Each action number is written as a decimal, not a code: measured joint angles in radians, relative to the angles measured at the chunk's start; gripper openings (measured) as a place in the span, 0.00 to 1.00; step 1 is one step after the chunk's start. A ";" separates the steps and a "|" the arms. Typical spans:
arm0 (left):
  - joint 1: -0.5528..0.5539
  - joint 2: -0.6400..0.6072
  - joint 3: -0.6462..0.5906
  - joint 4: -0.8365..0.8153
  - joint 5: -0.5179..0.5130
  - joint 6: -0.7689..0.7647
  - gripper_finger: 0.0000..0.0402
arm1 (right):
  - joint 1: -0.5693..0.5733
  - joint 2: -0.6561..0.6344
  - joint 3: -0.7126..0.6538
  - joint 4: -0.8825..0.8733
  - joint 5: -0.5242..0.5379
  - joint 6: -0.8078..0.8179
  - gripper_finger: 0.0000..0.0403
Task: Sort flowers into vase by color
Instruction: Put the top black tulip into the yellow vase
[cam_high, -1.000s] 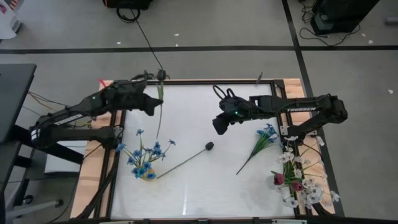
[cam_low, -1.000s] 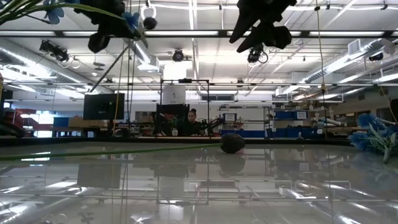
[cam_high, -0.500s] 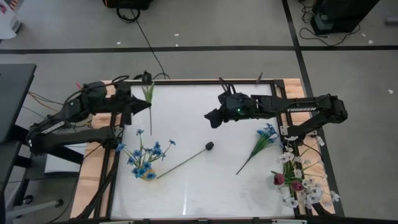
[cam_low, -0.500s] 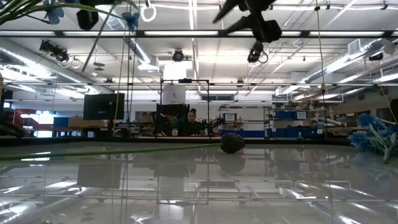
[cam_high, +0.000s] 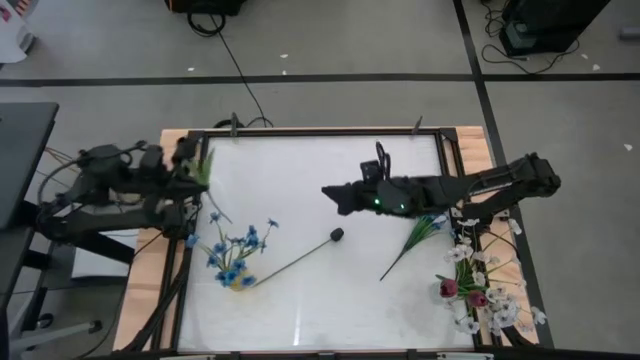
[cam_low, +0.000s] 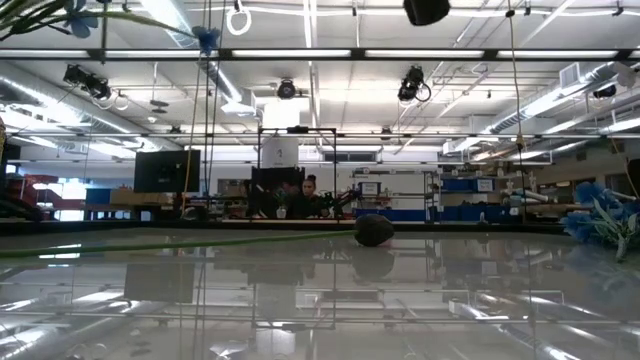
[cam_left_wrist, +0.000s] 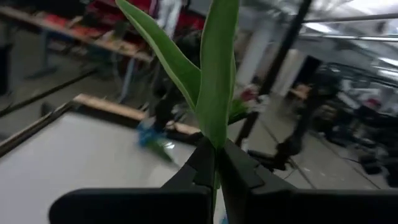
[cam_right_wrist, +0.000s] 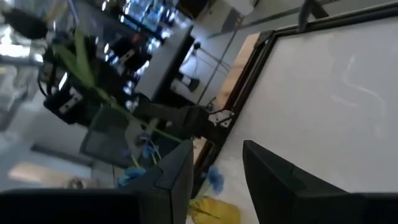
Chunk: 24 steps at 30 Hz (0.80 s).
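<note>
High view, two grippers, left gripper (cam_high: 200, 172) gripping one stem (cam_high: 206, 166)

- The tabletop (cam_high: 310, 170) lies between the two arms.
- The left end effector (cam_high: 197, 172) is at the left edge of the tabletop, closed on a leafy stem (cam_left_wrist: 208, 74).
- The right end effector (cam_high: 330, 193) is over the middle of the tabletop, its fingers (cam_right_wrist: 270, 180) apart.
- A vase of flowers (cam_high: 234, 255) stands near the front left.
- A long-stemmed bud (cam_high: 337, 235) lies just right of this vase.
- A loose sprig (cam_high: 418, 232) lies to the right.
- More flowers (cam_high: 480, 285) stand at the front right corner.
</note>
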 joint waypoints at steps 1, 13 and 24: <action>-0.010 -0.018 0.000 -0.004 0.009 0.005 0.04 | 0.021 0.000 0.000 0.000 0.044 0.023 0.37; -0.033 -0.233 0.000 -0.253 0.041 0.058 0.03 | 0.251 0.000 0.000 0.005 0.495 0.197 0.37; -0.019 -0.354 0.003 -0.275 0.285 -0.022 0.03 | 0.276 0.000 0.000 0.036 0.574 0.208 0.37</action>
